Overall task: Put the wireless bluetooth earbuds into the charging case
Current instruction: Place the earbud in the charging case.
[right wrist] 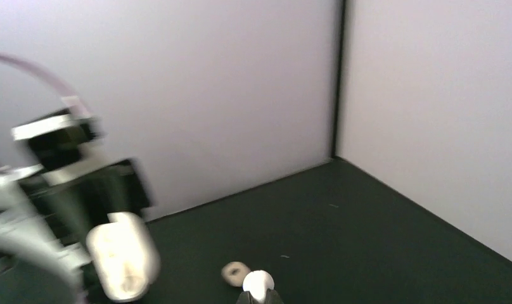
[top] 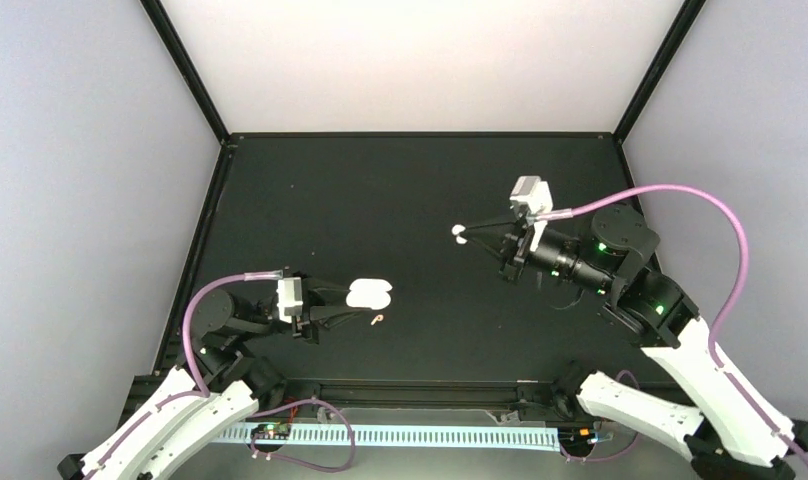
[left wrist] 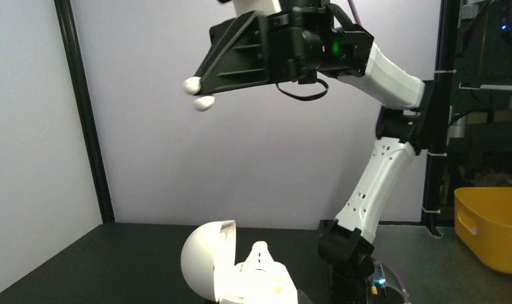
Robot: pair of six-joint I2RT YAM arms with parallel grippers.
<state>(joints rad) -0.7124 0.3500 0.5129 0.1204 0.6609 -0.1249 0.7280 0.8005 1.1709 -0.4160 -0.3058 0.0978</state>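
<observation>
There was one charging case (top: 368,293) in view. Two earbuds could be counted: a loose earbud (top: 378,320) and a gripped earbud (top: 460,235).

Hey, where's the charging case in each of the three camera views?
Top external: charging case left of centre.
Left wrist: bottom centre, lid open.
Right wrist: lower left, blurred.
Shared landmark: the earbud held by the right gripper, visible in all three.
</observation>
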